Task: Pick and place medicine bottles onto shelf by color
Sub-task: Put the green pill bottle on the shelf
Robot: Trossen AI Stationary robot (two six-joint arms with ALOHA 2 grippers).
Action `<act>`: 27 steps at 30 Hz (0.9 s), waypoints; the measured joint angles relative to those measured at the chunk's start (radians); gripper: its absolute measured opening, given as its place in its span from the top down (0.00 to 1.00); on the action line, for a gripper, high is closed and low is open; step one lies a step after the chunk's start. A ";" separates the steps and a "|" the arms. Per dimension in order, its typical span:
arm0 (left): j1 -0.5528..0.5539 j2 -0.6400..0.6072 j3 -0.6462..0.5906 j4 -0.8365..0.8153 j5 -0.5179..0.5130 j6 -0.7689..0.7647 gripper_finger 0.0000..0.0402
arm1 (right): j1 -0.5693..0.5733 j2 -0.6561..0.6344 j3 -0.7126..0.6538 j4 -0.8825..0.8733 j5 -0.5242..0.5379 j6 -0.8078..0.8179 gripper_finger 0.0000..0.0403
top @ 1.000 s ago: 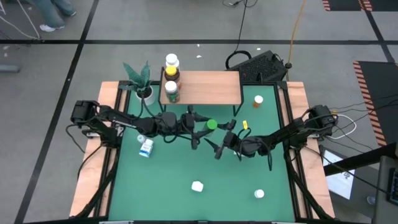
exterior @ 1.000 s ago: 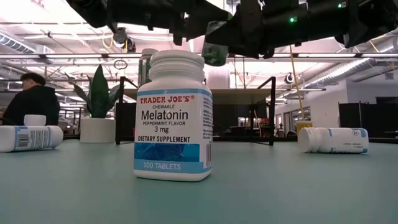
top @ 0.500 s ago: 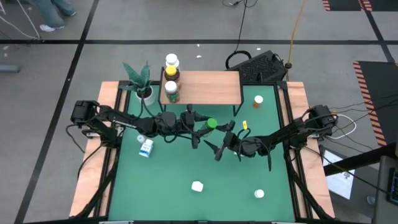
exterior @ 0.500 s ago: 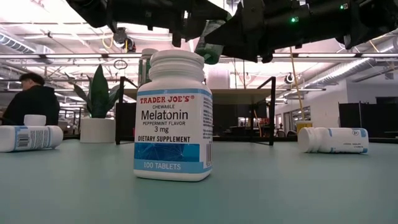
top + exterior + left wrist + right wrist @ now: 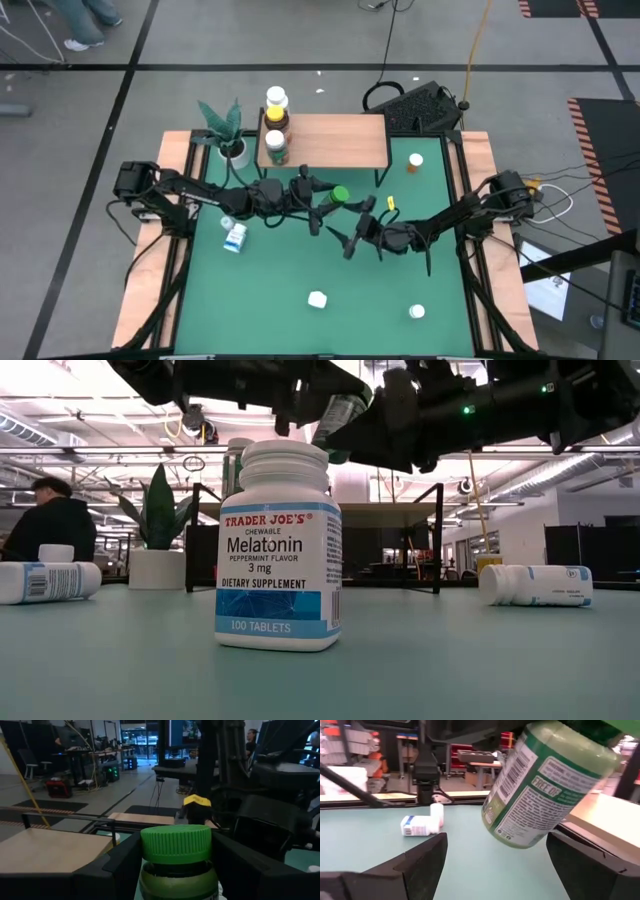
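My left gripper (image 5: 322,200) is in mid-air in front of the shelf (image 5: 330,142), shut on a green medicine bottle with a green cap (image 5: 340,195), (image 5: 175,845). My right gripper (image 5: 352,236) is open just to the near right of that bottle; in its wrist view the bottle's labelled body (image 5: 545,785) hangs above its spread fingers, untouched. An amber bottle (image 5: 276,108) and a green-labelled one (image 5: 276,148) stand on the shelf's left end. The low view shows the green bottle (image 5: 338,418) high above the table. My left gripper pinches the green bottle between its two fingers (image 5: 117,867), on the sides of the body just below the cap (image 5: 175,877). The fingers come roughly level from the table's left and lie along the bottle. It is lifted clear and tilted, cap pointing away from the wrist.
A potted plant (image 5: 228,135) stands left of the shelf and an orange bottle (image 5: 415,162) right of it. A white-and-blue bottle (image 5: 235,237) lies at the left; white ones are at the near middle (image 5: 317,298) and near right (image 5: 416,312). A person sits beyond the table (image 5: 50,520).
My left gripper has tipped the green bottle further over, staying in about the same place. My right gripper has come down slightly.
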 joint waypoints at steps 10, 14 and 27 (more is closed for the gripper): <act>-0.002 -0.002 0.001 -0.044 -0.003 -0.002 0.44 | -0.003 0.001 0.000 0.139 0.041 0.012 0.17; -0.001 -0.002 0.001 -0.044 -0.006 -0.007 0.44 | -0.036 0.001 0.000 0.129 0.025 0.071 0.17; -0.013 -0.002 0.001 -0.027 -0.004 -0.004 0.44 | -0.120 0.001 0.000 0.105 -0.177 0.185 0.39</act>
